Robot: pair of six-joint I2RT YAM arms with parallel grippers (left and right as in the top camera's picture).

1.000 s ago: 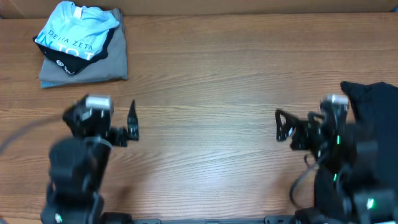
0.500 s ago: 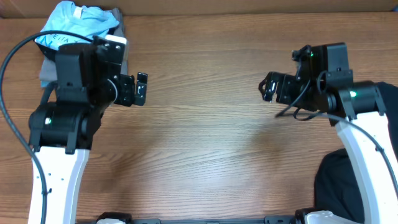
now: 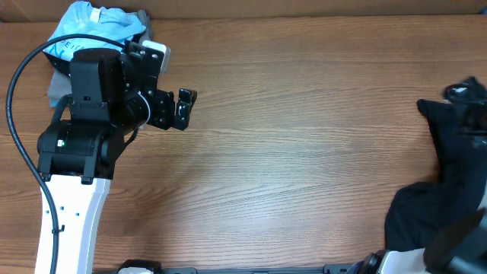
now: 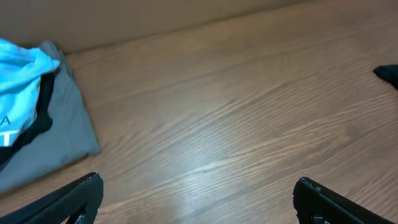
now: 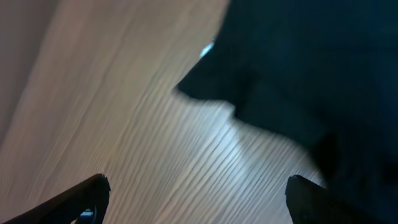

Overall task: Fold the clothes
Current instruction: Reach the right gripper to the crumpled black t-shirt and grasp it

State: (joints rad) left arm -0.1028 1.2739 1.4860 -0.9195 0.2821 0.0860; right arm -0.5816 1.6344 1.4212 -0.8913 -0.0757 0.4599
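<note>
The black T-shirt [image 3: 455, 156] lies crumpled at the table's right edge. It fills the upper right of the right wrist view [image 5: 311, 68], with a small pale spot at its near edge. My right gripper [image 5: 196, 186] is open and empty over bare wood, just short of the cloth. In the overhead view it is hard to tell from the black cloth near the shirt's top. My left gripper [image 3: 185, 106] is open and empty at the far left, far from the shirt. The left wrist view [image 4: 198, 186] shows its fingers wide apart over bare wood.
A folded grey shirt [image 3: 55, 90] with a light blue lettered shirt [image 3: 84, 23] on top sits at the back left, beside my left arm. Both show in the left wrist view: grey shirt [image 4: 59, 130], blue shirt [image 4: 18, 74]. The wooden table [image 3: 304, 152] spans the middle.
My right arm has swung from the table's middle to the right edge, over the black shirt. My left gripper has moved a little to the right.
</note>
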